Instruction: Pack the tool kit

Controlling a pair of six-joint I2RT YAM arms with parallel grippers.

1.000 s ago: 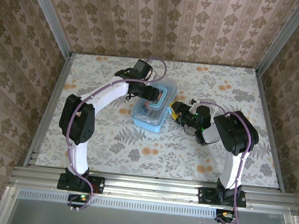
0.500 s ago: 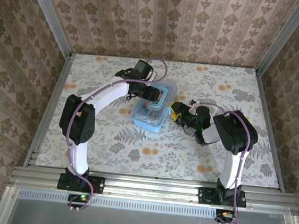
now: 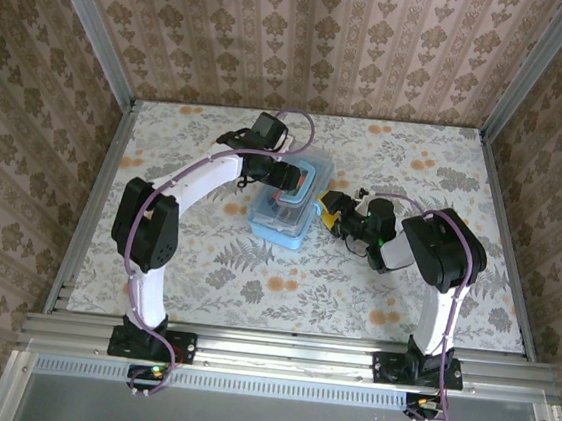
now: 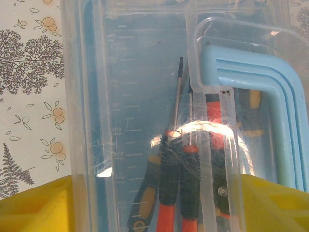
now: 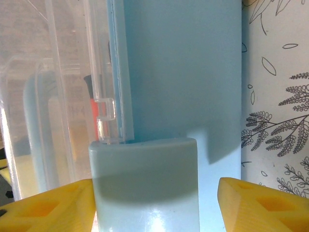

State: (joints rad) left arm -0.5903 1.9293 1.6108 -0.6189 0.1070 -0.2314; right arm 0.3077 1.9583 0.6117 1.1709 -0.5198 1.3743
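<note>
On the desk (image 3: 205, 263) the case (image 3: 279, 225) lies mid-surface with its lid (image 4: 135, 96) down. It could skid or twist if the side latch is pushed while the case is not braced, and the lid would then be unfastened. The left end effector (image 3: 289, 179) sits over the case's far end, its yellow fingers (image 4: 34, 203) either side of the lid; whether it clamps cannot be told. The right end effector (image 3: 329, 211) is at the case's right side, released, with a gap beside the latch (image 5: 145, 183) between its fingers. The screwdrivers (image 4: 178, 193) lie inside.

Light-blue clear-lidded case (image 3: 281, 227), orange-handled screwdrivers (image 4: 186, 189) inside
</note>
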